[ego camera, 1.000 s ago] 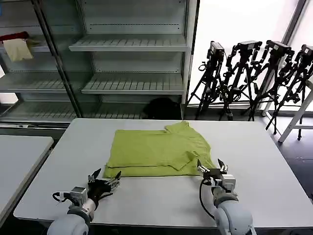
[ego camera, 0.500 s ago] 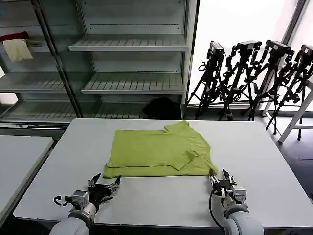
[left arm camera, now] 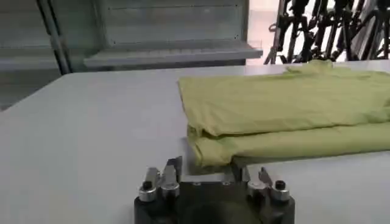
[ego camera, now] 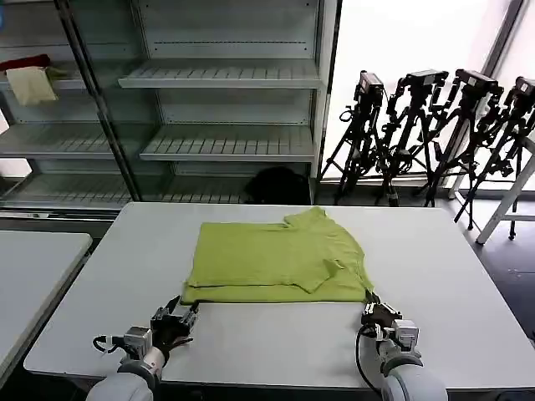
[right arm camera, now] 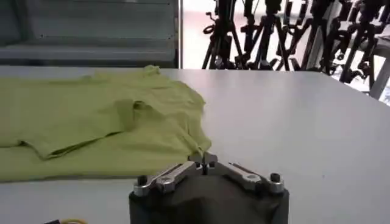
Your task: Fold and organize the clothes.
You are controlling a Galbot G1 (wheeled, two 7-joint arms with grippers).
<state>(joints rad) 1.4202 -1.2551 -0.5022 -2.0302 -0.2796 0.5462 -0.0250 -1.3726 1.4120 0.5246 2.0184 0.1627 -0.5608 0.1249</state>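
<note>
Both pincers sat low at the near corners of a folded lime T-shirt (ego camera: 276, 259) on the white tabletop (ego camera: 435, 276).

The left pincer (ego camera: 177, 316) stood partly open, holding nothing, just short of the shirt's near-left corner. The right pincer (ego camera: 374, 309) was closed at the near-right corner, apparently pinching the hem, though the contact was hard to see.
</note>
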